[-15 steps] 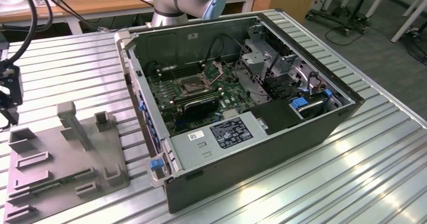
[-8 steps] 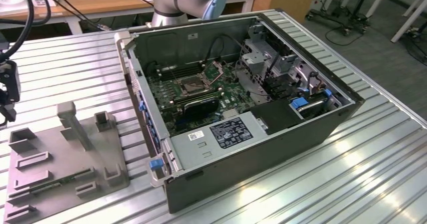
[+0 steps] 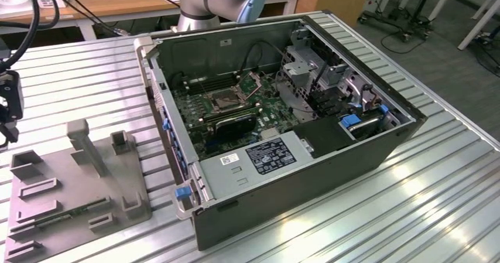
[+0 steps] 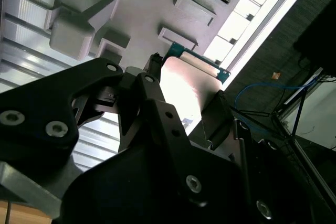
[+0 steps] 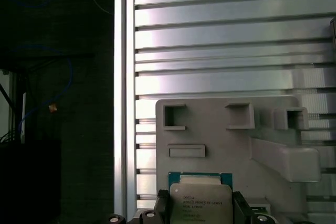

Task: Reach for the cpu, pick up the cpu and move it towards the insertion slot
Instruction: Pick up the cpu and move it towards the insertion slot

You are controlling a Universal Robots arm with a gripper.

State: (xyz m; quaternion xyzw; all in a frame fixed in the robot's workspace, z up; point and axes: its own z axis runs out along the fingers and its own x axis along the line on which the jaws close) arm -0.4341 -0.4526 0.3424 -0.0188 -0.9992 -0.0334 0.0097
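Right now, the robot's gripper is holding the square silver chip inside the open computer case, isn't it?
Not inside the case. The gripper holds the cpu outside the computer case, beside the grey plastic fixture. The first wrist view shows the fixture just beyond the chip, and in the exterior view the case stands to the exterior view's right of that fixture.

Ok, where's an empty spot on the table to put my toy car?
The widest bare table is on the exterior view's right of the case. There is also bare table behind the tray, toward the arm. Crowded: inside the case, and the tray with its blocks, near which the gripper holds the cpu.
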